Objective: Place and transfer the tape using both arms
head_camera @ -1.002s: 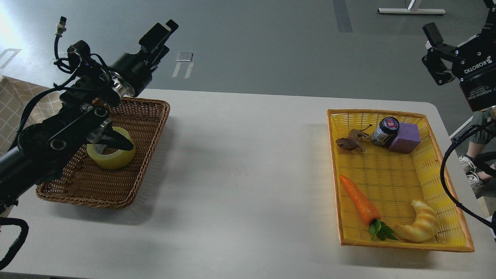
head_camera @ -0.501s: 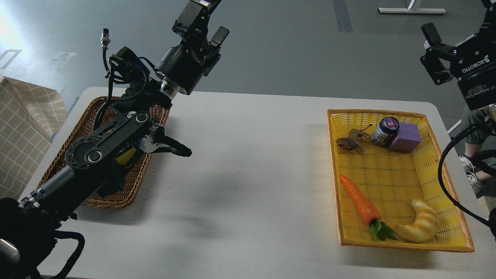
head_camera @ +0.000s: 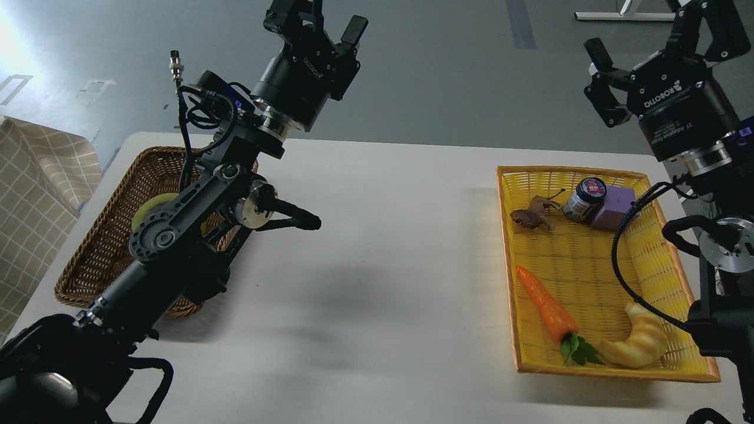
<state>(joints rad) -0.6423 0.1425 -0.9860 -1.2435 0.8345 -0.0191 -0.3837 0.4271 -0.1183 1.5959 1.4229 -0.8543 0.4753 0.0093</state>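
The tape [head_camera: 148, 207] is a yellow roll lying in the brown wicker basket [head_camera: 106, 253] at the left of the table. My left arm hides most of it. My left gripper [head_camera: 318, 19] is raised high above the table's far edge, to the right of the basket and well away from the tape; its fingers are spread and hold nothing. My right gripper [head_camera: 651, 32] is up at the top right, above the far end of the yellow basket [head_camera: 677, 277], open and empty.
The yellow basket holds a carrot [head_camera: 546, 304], a croissant [head_camera: 639, 344], a dark jar [head_camera: 585, 199], a purple block [head_camera: 615, 209] and a brown toy animal [head_camera: 532, 215]. A checkered cloth [head_camera: 29, 194] lies at the left edge. The white table [head_camera: 377, 265] spans between the baskets.
My left arm has lifted higher above the wicker basket and swung up and to the right, leaving the tape in the basket. My right gripper has moved left, further into view.
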